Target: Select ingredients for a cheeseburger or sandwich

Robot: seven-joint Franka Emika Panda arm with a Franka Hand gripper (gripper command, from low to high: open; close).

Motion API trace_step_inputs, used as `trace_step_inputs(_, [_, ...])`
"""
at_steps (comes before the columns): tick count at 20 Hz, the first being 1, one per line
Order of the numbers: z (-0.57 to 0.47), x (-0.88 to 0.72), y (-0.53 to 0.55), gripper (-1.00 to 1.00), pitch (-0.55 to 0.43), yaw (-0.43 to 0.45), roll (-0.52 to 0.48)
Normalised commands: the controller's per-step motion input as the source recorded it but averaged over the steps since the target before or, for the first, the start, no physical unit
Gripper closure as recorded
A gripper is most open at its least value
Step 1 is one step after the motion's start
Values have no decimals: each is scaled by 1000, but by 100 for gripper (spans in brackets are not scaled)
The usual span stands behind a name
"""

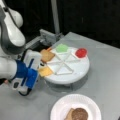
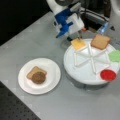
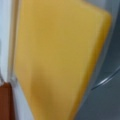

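Note:
The yellow cheese square (image 1: 45, 71) (image 2: 78, 44) lies in a compartment of the white divided tray (image 1: 72, 75) (image 2: 80, 70) and fills the wrist view (image 3: 57, 57). My gripper (image 2: 75, 38) (image 1: 40, 67) is down at the cheese's outer edge, at the tray's rim. Also on the tray are a tan toast square (image 1: 47, 55) (image 2: 100, 41), a green leaf (image 1: 61, 48) (image 2: 115, 55) and a red disc (image 1: 81, 52) (image 2: 108, 74). On the white round plate (image 1: 62, 107) (image 2: 51, 75) the sandwich is a toast square (image 2: 33, 71) with the brown patty (image 1: 79, 114) (image 2: 38, 77) on top.
A metal post (image 1: 55, 17) with a bracket at its foot stands behind the tray. The grey table ends at a dark perforated board (image 2: 12, 110) at a front view's bottom left. Bare table lies between plate and tray.

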Motion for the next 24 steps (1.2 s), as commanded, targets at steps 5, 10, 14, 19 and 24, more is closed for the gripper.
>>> trace_step_inputs(5, [-69, 137, -198, -100, -70, 45, 335])
trace_step_inputs(10, [-48, 168, -215, -100, -73, 61, 315])
trace_step_inputs(14, [-56, 195, -226, -100, -60, 75, 293])
trace_step_inputs(19, [-80, 232, -211, -100, -53, 87, 293])
trace_step_inputs(24, [-94, 267, -194, -100, -68, 86, 297])
